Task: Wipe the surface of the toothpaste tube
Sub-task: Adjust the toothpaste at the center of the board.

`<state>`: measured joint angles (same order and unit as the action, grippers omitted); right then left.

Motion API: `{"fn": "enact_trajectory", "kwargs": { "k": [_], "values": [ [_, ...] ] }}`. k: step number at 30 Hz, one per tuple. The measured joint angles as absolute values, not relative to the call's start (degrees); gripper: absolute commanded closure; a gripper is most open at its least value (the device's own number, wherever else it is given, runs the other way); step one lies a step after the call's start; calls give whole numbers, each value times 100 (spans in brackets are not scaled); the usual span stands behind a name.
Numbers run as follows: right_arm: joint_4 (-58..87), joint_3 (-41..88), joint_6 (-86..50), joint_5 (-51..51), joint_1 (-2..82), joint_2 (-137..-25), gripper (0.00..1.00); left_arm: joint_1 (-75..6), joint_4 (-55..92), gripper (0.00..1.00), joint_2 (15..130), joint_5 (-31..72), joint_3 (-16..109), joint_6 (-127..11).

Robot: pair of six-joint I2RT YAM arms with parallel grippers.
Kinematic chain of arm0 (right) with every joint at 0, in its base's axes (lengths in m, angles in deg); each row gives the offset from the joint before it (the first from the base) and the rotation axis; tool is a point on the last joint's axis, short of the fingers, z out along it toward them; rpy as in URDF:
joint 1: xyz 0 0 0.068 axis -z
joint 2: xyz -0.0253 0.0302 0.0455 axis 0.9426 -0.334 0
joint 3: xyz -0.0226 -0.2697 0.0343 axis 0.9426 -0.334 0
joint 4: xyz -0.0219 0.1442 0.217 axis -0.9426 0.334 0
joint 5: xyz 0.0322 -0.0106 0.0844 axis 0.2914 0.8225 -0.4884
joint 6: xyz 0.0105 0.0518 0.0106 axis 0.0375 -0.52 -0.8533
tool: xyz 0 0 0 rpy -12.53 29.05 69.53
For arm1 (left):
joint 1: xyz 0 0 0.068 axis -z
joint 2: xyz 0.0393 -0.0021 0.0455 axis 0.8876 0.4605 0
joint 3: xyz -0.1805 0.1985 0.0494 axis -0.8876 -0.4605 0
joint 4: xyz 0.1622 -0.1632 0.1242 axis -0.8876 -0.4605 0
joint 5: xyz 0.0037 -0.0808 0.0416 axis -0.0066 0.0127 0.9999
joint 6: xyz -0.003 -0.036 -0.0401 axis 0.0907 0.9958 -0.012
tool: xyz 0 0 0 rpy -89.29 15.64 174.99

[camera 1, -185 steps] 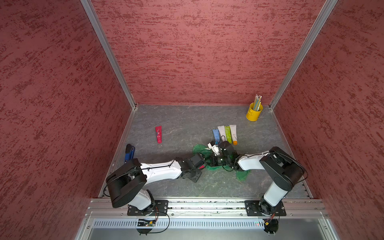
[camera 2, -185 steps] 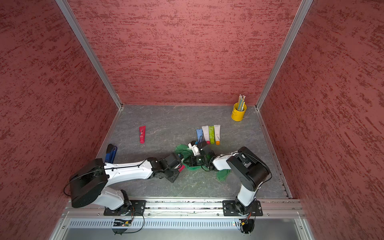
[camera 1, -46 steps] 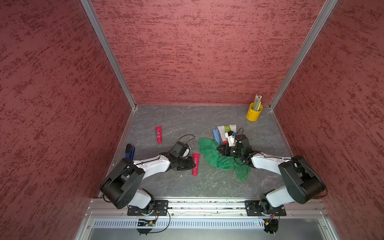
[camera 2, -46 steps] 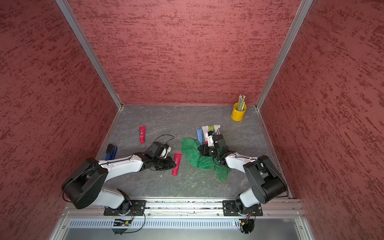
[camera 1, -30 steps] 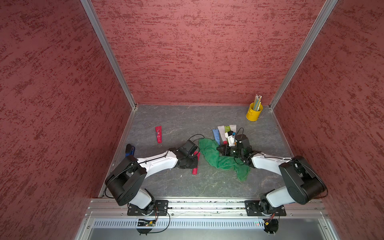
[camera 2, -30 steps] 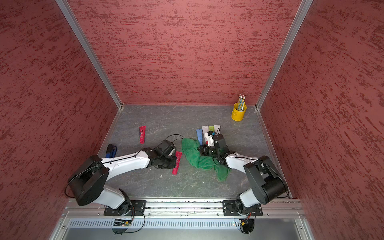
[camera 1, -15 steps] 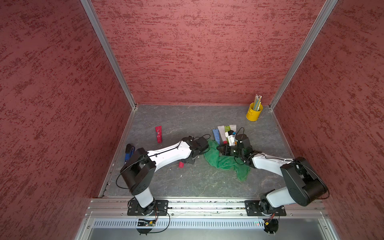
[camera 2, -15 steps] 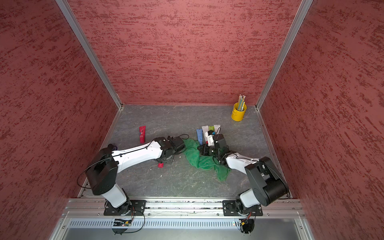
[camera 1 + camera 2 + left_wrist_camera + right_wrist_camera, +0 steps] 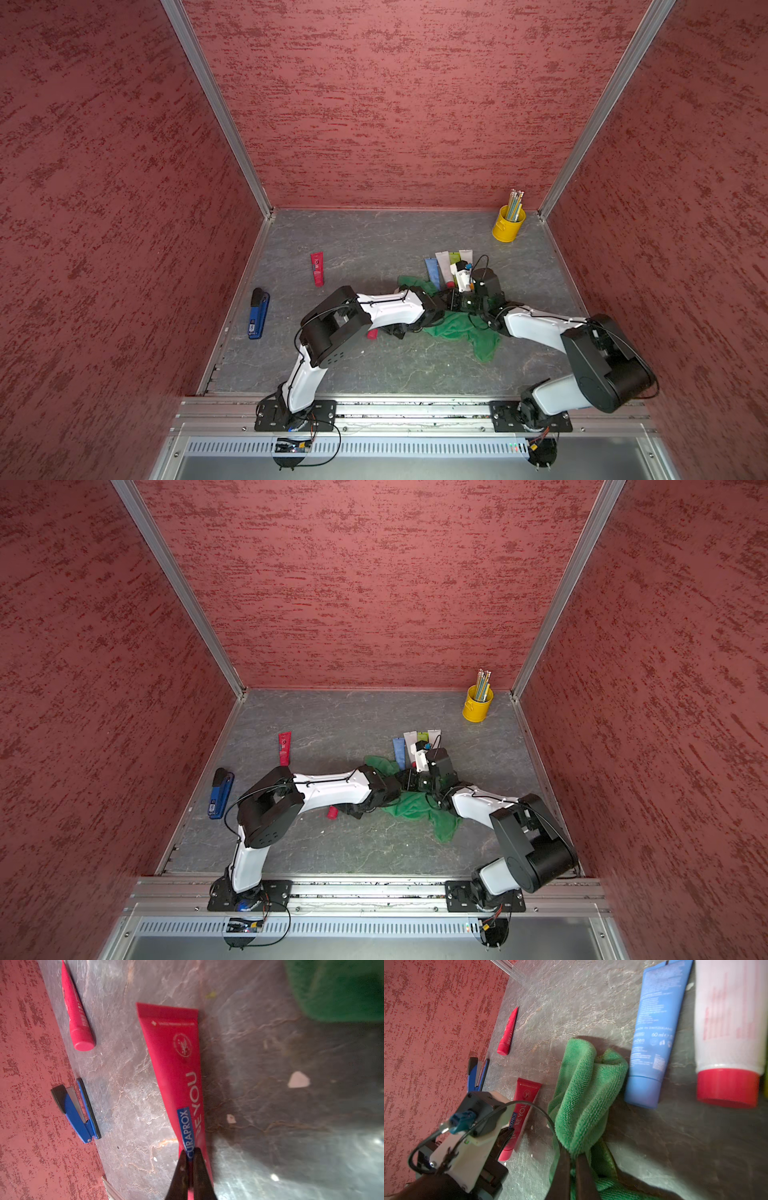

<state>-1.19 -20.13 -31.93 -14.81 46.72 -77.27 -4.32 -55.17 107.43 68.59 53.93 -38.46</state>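
The toothpaste tube [image 9: 176,1064] is red with white lettering and lies low on the grey floor. My left gripper [image 9: 190,1153] is shut on it near the cap end. In both top views only the red cap [image 9: 372,333] [image 9: 332,812] shows from under my left forearm. The left gripper [image 9: 388,331] sits just right of the cap. My right gripper [image 9: 572,1157] is shut on a bunched green cloth [image 9: 583,1095], which lies beside the tube [image 9: 522,1109] without touching it. In a top view the right gripper [image 9: 449,302] is over the cloth [image 9: 461,328], close to my left wrist.
A second red tube [image 9: 317,269] and a blue stapler [image 9: 259,313] lie toward the left wall. A row of tubes, the blue tube [image 9: 432,272] among them, lies just behind the cloth. A yellow cup of pencils [image 9: 508,224] stands in the back right corner. Small white scraps [image 9: 298,1082] dot the floor.
My left arm has raised its elbow, and its gripper has shut on the red tube beside the cloth. The right arm has risen and moved a little way with the cloth.
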Motion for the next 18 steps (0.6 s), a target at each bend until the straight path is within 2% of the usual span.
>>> {"fn": "enact_trajectory", "kwargs": {
  "k": [2,6,10,15,18],
  "values": [
    [-119,-2013,-3193,-1481,4672,-7727,100,-334,-5517,84,10811,6876,5448,-3816],
    [-119,-2013,-3193,-1483,4672,-7727,100,-111,-5510,64,10804,6926,5515,-3778],
    [-122,-2013,-3193,-1487,4672,-7727,100,34,-5287,54,10448,6990,5376,-3826],
    [-124,-2013,-3193,-1494,4672,-7729,100,-8,-4400,43,8684,6710,4418,-4038],
    [-124,-2013,-3193,-1501,4672,-7731,100,-452,-3598,37,7436,6087,3551,-4202]
  ]
}}
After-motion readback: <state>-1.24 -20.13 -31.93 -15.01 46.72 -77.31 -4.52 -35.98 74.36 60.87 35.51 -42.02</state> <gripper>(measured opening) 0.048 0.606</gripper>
